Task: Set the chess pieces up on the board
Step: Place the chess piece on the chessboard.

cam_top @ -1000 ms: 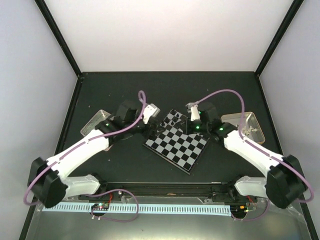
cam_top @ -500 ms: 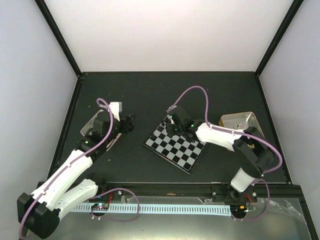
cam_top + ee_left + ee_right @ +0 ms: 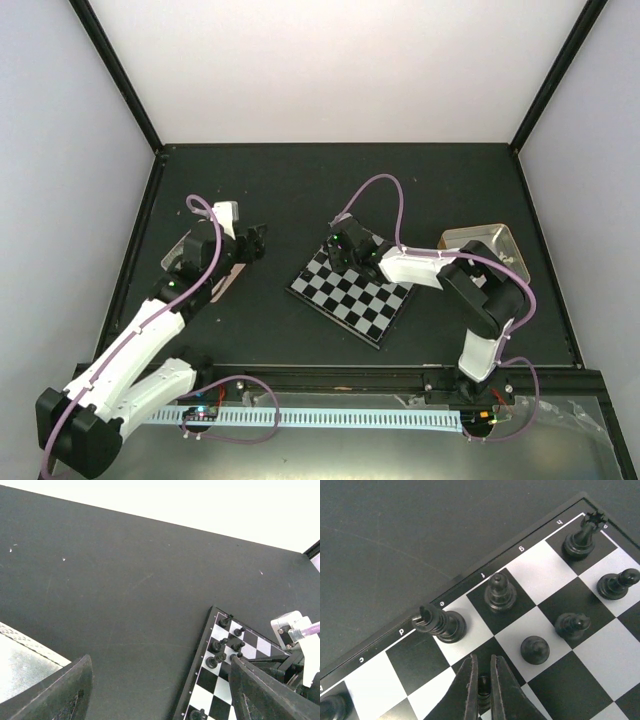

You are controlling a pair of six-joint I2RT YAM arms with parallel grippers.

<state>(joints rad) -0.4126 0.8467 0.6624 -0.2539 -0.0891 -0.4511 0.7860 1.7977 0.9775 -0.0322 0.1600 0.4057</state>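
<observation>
The right claw is nearly closed, pinching a black piece at the frame's bottom centre, on the board; its fingers hide most of it. The left claw gapes wide, empty, over the desk, the board at lower right

You have a dark matte table as the floor of the enclosure. In the left wrist view it shows faint scratches and a few pale specks. A metal tin lies at its left side, partly covered from above, and its bright inside shows in the lower left corner of the left wrist view. A second metal tin sits at the right side, open side up. Plain white walls rise behind, framed by black corner posts. Along the near edge you see a white slotted strip, with a small circuit board against it toward the left.
</observation>
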